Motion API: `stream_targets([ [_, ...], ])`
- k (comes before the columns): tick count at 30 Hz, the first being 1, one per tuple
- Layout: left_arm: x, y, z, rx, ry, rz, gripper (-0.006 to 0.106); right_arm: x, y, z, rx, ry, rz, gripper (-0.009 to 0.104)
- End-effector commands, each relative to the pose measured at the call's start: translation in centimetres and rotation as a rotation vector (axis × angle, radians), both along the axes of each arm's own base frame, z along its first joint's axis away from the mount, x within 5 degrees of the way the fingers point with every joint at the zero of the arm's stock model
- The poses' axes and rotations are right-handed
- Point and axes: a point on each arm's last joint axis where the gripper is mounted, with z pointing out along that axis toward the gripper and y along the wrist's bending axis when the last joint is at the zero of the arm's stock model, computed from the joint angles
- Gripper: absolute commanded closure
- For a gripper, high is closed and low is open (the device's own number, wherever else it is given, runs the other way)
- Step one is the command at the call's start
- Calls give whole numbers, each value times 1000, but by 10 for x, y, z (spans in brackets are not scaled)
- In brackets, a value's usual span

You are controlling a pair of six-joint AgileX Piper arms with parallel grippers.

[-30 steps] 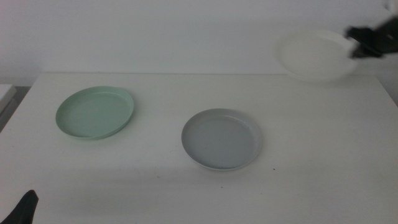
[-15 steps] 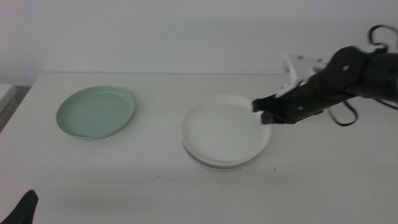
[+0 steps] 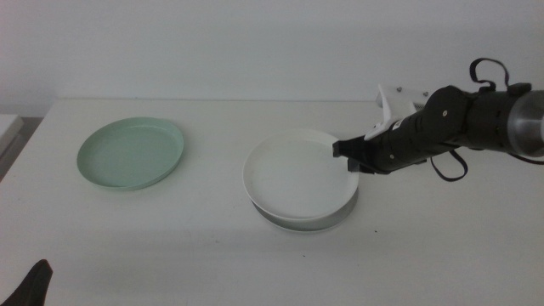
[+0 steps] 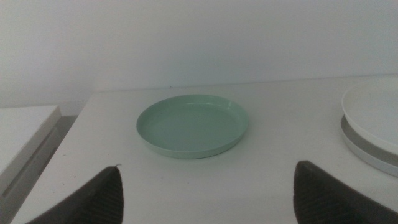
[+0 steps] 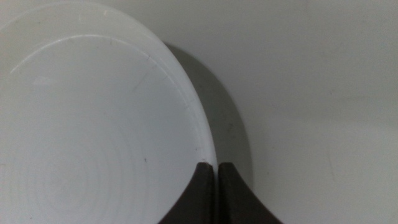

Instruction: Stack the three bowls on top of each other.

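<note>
The white bowl sits on top of the grey bowl at the table's middle, shifted a little to the left on it. My right gripper reaches in from the right and is shut on the white bowl's right rim; in the right wrist view its jaws pinch the rim of the white bowl, with the grey bowl showing beneath. The mint green bowl lies alone at the left, also in the left wrist view. My left gripper is open, raised above the table's near left.
The white table spreads around the bowls. A white wall stands behind it. A lower white surface lies past the table's left edge. A white mount sits on the right gripper.
My right gripper brought the white bowl from the far right, in the air, down onto the grey bowl. In the last half second the bowl shifted slightly left. The left arm stayed still.
</note>
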Motion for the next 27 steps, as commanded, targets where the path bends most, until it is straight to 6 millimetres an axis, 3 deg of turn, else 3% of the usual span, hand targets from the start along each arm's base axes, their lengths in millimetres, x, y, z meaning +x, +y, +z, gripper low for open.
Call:
stream_targets([
  [1,0,0,1,-4,-16,3,7,2,-2,-5,-5,1,-10,98],
  [5,0,0,1,-4,-16,3,7,3,-3,-7,-7,9,-12,95],
  [8,0,0,1,-4,-16,3,7,2,-3,-7,-8,20,-8,83],
  [12,0,0,1,-4,-16,3,7,1,-4,-6,-7,27,-6,47],
  [14,0,0,1,-4,-16,3,7,1,-6,4,-10,20,7,28],
  [17,0,0,1,-4,-16,3,7,-1,-15,43,-23,-28,80,11],
  [21,0,0,1,-4,-16,3,7,-25,-41,128,-40,-214,152,7],
  [24,0,0,1,-4,-16,3,7,-66,-63,190,-53,-385,167,7],
  [27,0,0,1,-4,-16,3,7,-128,-79,229,-110,-526,238,7],
])
